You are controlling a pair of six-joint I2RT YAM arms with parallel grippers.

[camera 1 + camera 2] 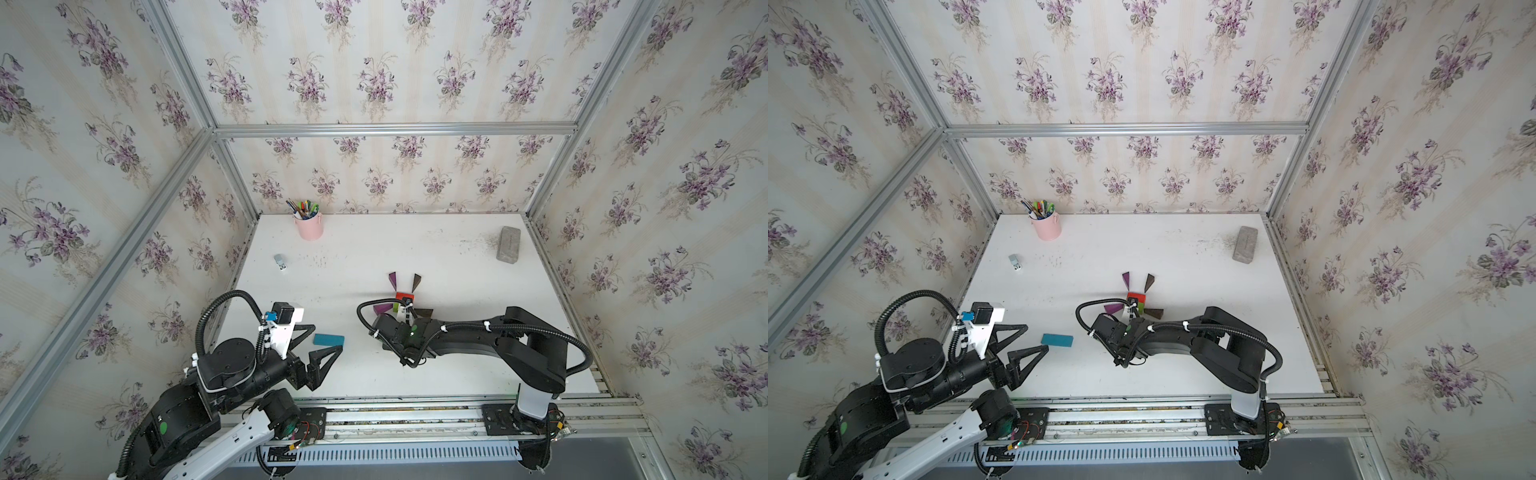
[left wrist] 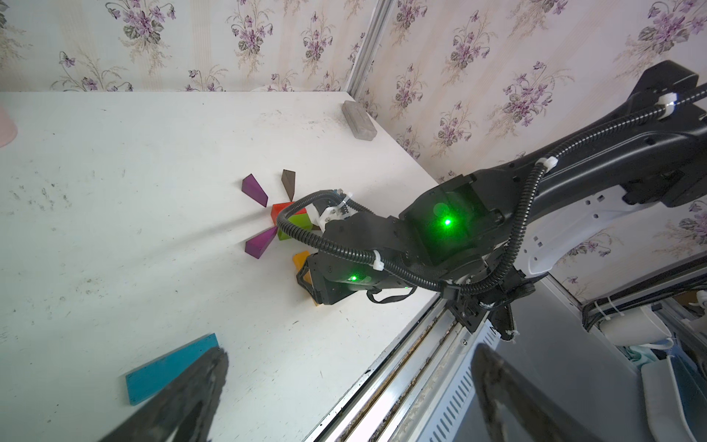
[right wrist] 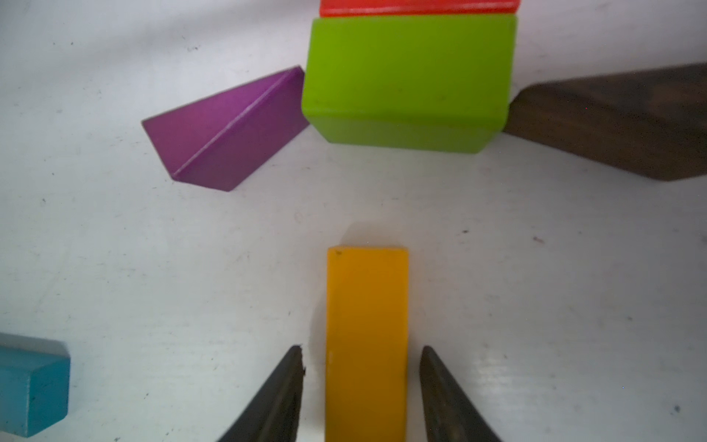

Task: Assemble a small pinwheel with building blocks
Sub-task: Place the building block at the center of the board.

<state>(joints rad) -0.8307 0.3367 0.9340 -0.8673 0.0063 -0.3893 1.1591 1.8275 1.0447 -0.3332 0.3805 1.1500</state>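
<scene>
The right pincer [image 3: 361,349] stood slightly open astride the yellow bar [image 3: 366,298], its fingers just clear of the bar's sides. The bar lay flat on the surface [image 3: 153,268], near the pinwheel [image 1: 403,297] but not touching its green block [image 3: 407,76]. The left pincer [image 2: 348,350] gaped wide and empty beside the blue bar [image 2: 168,369].
</scene>
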